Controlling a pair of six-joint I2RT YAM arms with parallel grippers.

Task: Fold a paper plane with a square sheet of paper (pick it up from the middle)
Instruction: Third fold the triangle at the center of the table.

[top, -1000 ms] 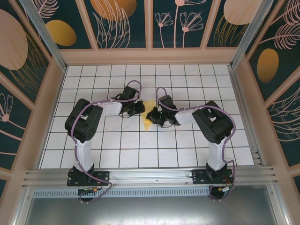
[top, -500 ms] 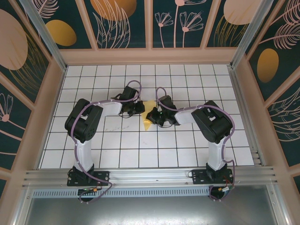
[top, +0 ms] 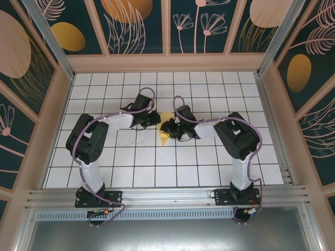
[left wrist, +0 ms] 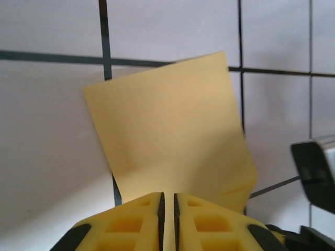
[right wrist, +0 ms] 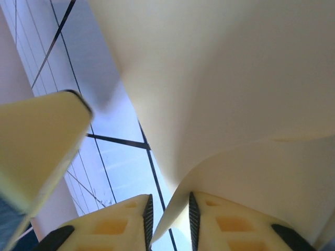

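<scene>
Midway between both wrists, at the centre of tiled table [top: 131, 157]: square sheet of paper [left wrist: 170, 130], pale yellow, partly lifted off the tiles, long axis running far-to-near.
Left gripper [left wrist: 168, 200]: jaws all but closed, sheet only showing through the slit, remainder spreading straight ahead.
Right gripper [right wrist: 170, 203]: jaws slightly parted, curled sheet edge lying loose in the gap, remainder arching overhead.
Both arms equally near; neither judged the holding side.
Coming move judged to hinge on the edge lying within the right jaws.
</scene>
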